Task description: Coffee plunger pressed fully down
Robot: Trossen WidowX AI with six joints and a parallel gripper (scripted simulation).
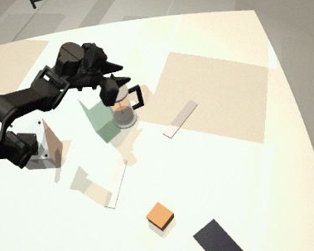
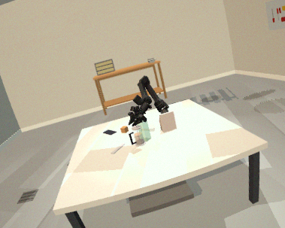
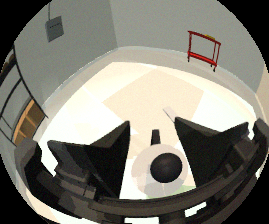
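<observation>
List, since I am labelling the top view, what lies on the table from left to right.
Tan upright panel → green block → coffee press → orange cube → pale flat strip → dark flat slab. The open gripper hangs over the press, holding nothing.

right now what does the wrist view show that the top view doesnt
Only the wrist view shows the gap between the open gripper fingers and the plunger knob. Only the top view shows the orange block and the dark pad. Both show the gripper over the coffee press on the table.
</observation>
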